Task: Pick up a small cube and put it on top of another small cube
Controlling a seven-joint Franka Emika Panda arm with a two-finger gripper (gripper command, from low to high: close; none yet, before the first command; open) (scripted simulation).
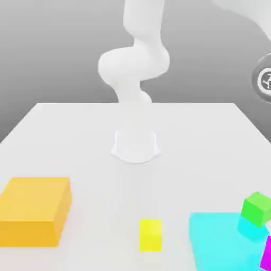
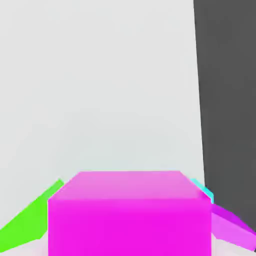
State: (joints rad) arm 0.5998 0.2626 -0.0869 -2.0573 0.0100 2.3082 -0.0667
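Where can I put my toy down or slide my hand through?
Bare white table shows between the big orange block and small yellow cube, and behind them towards the robot's white base. It's crowded at the exterior view's lower right: flat cyan block, small green cube, small magenta cube.

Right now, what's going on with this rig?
The Franka's gripper is closed on a small magenta cube. The yellow cube sits on the table with nothing on top, away from the orange block. No stack on yellow yet; can't tell which cube is the target.
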